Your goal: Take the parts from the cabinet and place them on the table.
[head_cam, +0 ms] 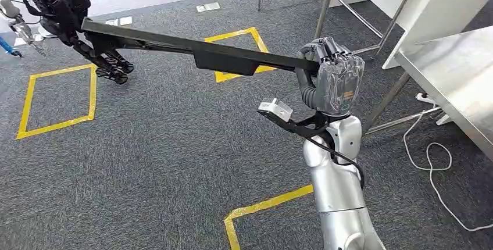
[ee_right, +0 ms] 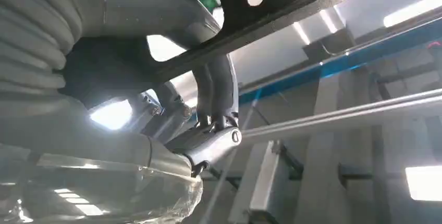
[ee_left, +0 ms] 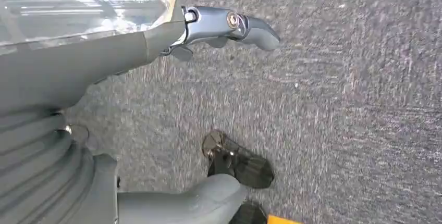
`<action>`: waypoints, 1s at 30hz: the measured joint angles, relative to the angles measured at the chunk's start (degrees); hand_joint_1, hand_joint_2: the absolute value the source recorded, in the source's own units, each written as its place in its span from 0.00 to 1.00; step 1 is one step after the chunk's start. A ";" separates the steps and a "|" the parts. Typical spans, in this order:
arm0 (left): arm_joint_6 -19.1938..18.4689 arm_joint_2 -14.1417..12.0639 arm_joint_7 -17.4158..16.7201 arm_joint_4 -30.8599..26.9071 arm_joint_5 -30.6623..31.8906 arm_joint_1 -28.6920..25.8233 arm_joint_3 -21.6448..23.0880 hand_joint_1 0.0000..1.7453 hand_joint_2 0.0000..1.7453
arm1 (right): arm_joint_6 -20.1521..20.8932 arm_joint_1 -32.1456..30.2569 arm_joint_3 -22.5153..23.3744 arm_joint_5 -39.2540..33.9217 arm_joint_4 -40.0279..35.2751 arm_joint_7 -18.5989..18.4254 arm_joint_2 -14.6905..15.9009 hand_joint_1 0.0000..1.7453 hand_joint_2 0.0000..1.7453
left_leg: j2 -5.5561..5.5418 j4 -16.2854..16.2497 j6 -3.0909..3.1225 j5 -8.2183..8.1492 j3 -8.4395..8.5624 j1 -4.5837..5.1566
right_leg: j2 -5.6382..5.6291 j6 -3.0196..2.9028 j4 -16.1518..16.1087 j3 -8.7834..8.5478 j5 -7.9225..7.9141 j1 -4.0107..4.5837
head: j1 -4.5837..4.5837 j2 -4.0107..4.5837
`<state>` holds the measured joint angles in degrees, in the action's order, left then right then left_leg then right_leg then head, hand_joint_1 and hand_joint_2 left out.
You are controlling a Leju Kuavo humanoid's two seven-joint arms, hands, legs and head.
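The right hand (head_cam: 332, 70) grips a long, flat black part (head_cam: 192, 49), a matte bar with a thicker rectangular block on its underside near the middle. It is held roughly level above the grey, coarse-weave carpet (head_cam: 163, 157), reaching from the hand out toward the far left. In the right wrist view the grey fingers (ee_right: 216, 91) curl around the bar's edge (ee_right: 292, 13), where a round hole is punched through the dark, finely textured metal. A brushed steel table (head_cam: 459, 75) with thin tubular legs stands just to the right. Yellow tape (head_cam: 58, 96) marks squares on the carpet. The left hand (ee_left: 156, 41) hangs over carpet, fingers loosely apart, holding nothing. No writing is legible
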<state>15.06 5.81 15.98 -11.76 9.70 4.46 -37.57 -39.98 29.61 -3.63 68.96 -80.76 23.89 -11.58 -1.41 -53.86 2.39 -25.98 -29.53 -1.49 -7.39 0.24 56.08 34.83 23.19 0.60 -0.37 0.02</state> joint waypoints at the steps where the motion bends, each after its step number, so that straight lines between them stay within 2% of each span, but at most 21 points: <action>1: -0.02 0.00 0.09 0.00 0.00 -0.04 0.00 0.00 1.00 | 0.00 0.30 0.07 -0.02 0.00 0.02 0.00 1.00 1.00 | 0.38 0.99 0.13 0.39 0.51 0.45 | 3.19 -0.04 2.33 1.40 1.45 0.21 | 0.26 0.00; 2: -0.06 0.00 0.09 0.00 0.02 -0.05 0.00 0.00 1.00 | 0.00 0.45 0.04 0.00 0.07 0.04 -0.13 1.00 1.00 | 1.48 1.02 0.25 0.47 0.61 0.44 | 5.22 -0.15 7.28 3.82 3.55 -0.22 | 0.35 0.00; 4: -0.09 0.00 0.07 0.00 0.02 -0.16 0.00 0.00 1.00 | -0.02 0.19 0.15 -0.02 0.09 0.04 -0.18 1.00 1.00 | 2.96 1.00 0.17 0.33 0.73 0.56 | 6.40 0.24 15.69 7.90 6.02 -0.89 | 0.41 0.00; 5: -0.09 0.00 0.07 0.00 0.02 -0.16 0.00 0.00 1.00 | 0.00 0.08 0.35 0.02 0.15 0.04 -0.15 1.00 1.00 | 3.75 0.95 0.03 0.21 0.73 0.52 | 6.57 0.77 17.75 9.15 6.11 -1.35 | 0.46 0.00; 6: -0.09 0.00 0.07 0.00 0.02 -0.15 0.00 0.00 1.00 | 0.00 -0.02 0.52 0.24 0.24 0.00 -0.13 1.00 1.00 | 4.53 0.89 -0.18 0.07 0.79 0.43 | 6.81 1.62 16.58 8.78 5.19 -1.87 | 0.48 0.00; 8: -0.20 0.00 0.07 0.00 0.07 -0.13 0.00 0.00 1.00 | 0.00 -0.04 0.55 0.66 0.29 -0.18 -0.09 1.00 1.00 | 5.80 0.24 -1.04 -0.57 0.90 0.08 | 8.21 3.65 7.81 4.46 1.53 -3.06 | 0.46 0.00; 9: -0.26 -0.02 0.07 0.00 0.11 -0.09 0.00 0.00 1.00 | -0.02 -0.02 0.55 0.85 0.28 -0.24 -0.09 1.00 1.00 | 6.33 -0.67 -1.67 -1.25 0.88 -0.03 | 10.50 4.50 2.57 1.68 -0.22 -3.56 | 0.46 0.00; 10: -0.26 -0.33 0.07 -0.04 0.18 -0.07 0.00 0.00 1.00 | -0.02 0.05 0.55 0.92 0.31 -0.28 -0.07 1.00 1.00 | 6.66 -1.38 -2.36 -1.91 0.62 0.14 | 12.38 4.18 1.67 1.16 0.51 -3.09 | 0.85 0.00; 14: -0.48 -0.20 -0.02 -0.02 0.52 0.01 0.02 0.00 1.00 | 0.00 -0.15 0.74 1.25 0.37 -0.65 -0.17 1.00 1.00 | 8.94 -2.00 -3.64 -2.51 0.89 -0.30 | 9.18 1.93 2.10 1.54 0.34 -2.10 | 0.35 0.00; 15: -0.52 -0.04 -0.04 -0.02 0.55 0.06 0.02 0.00 1.00 | -0.02 -0.11 0.74 1.33 0.33 -0.83 -0.20 1.00 1.00 | 8.33 -2.29 -4.14 -3.25 0.78 -0.83 | 8.41 1.29 1.86 1.28 0.16 -2.68 | 0.37 0.00; 16: -0.61 0.00 -0.04 -0.02 0.68 0.10 0.02 0.00 1.00 | 0.00 0.08 0.83 1.35 0.31 -1.16 -0.13 1.00 1.00 | 5.31 -4.24 -3.90 -4.95 0.15 -0.94 | 7.71 1.23 1.85 1.29 0.18 -2.58 | 0.17 0.00; 17: -0.61 0.09 -0.04 -0.02 0.87 0.11 0.04 0.00 1.00 | 0.00 0.09 0.83 1.40 0.33 -1.44 -0.15 1.00 1.00 | 3.47 -7.93 -3.63 -7.26 -1.54 -0.90 | 7.32 0.58 1.86 1.31 0.06 -2.37 | 0.09 0.00; 19: -0.61 0.04 -0.04 0.00 1.12 -0.12 0.04 0.00 1.00 | 0.00 0.04 0.76 1.84 0.48 -2.03 -0.13 1.00 1.00 | 1.70 -18.18 -3.23 -11.64 -6.68 -0.67 | 5.88 0.19 1.86 1.37 0.06 -1.68 | -0.07 0.00; 20: -0.61 0.04 -0.07 0.00 1.14 -0.29 0.04 0.00 1.00 | 0.00 -0.02 0.79 2.10 0.66 -2.49 0.00 1.00 1.00 | 1.49 -20.89 -2.99 -11.97 -8.30 -0.58 | 5.12 0.00 1.86 1.36 -0.04 -1.31 | 0.00 0.00; 21: -0.70 0.07 -0.11 0.00 1.20 -0.43 0.04 0.00 1.00 | 0.00 -0.14 0.79 2.43 0.83 -2.78 0.20 1.00 1.00 | 1.42 -20.92 -2.63 -11.06 -8.72 -0.43 | 4.36 -0.02 1.87 1.36 -0.06 -1.09 | 0.00 0.00; 23: -0.79 0.13 -0.24 0.04 1.29 -0.51 0.04 0.00 1.00 | 0.00 -0.41 0.79 3.02 1.01 -3.45 0.61 1.00 1.00 | 0.76 -14.14 -1.56 -6.08 -6.14 -0.10 | 2.70 -0.21 1.88 1.34 -0.22 -0.76 | 0.00 0.00; 24: -0.81 0.13 -0.24 0.04 1.33 -0.47 0.04 0.00 1.00 | 0.00 -0.43 0.79 3.21 1.01 -3.76 0.72 1.00 1.00 | -0.76 -9.30 -1.00 -3.48 -3.96 0.05 | 2.07 -0.33 1.88 1.32 -0.35 -0.72 | -0.02 0.00; 25: -0.83 0.04 -0.24 0.04 1.38 -0.47 0.04 0.00 1.00 | 0.00 -0.42 0.79 3.39 1.01 -4.02 0.90 1.00 1.00 | -4.26 -5.57 -0.36 -2.77 -2.24 0.15 | 1.57 -0.16 1.87 1.37 -0.49 -0.79 | 0.07 0.00; 26: -0.92 0.07 -0.24 0.04 1.46 -0.51 0.04 0.00 1.00 | 0.00 -0.37 0.79 3.47 1.03 -4.24 0.98 1.00 1.00 | -3.95 -4.73 -0.46 -2.73 -1.97 0.20 | 0.95 0.11 2.02 1.60 -0.65 -0.26 | 0.13 0.00; 29: -0.94 0.09 -0.26 0.04 1.46 -0.52 0.04 0.00 1.00 | -0.02 -0.48 0.81 3.52 1.01 -4.39 1.33 1.00 1.00 | -2.12 -4.70 -0.14 -2.44 -1.79 1.06 | -0.97 1.25 1.66 2.11 -1.41 -1.14 | -0.02 0.00; 30: -0.94 0.13 -0.26 0.04 1.46 -0.50 0.04 0.00 1.00 | 0.00 -0.49 0.83 3.52 1.01 -4.39 1.53 1.00 1.00 | -1.18 -3.55 0.08 -1.72 -1.59 0.67 | -1.51 1.61 1.74 2.43 -1.55 -0.52 | 0.13 0.00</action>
<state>14.12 5.95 15.72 -11.72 11.17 3.96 -37.53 -39.98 29.12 -2.80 72.48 -79.76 19.50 -10.05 -2.59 -57.41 2.46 -27.70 -31.12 -0.82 -8.90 1.86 57.81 37.26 21.64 0.08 -0.24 0.02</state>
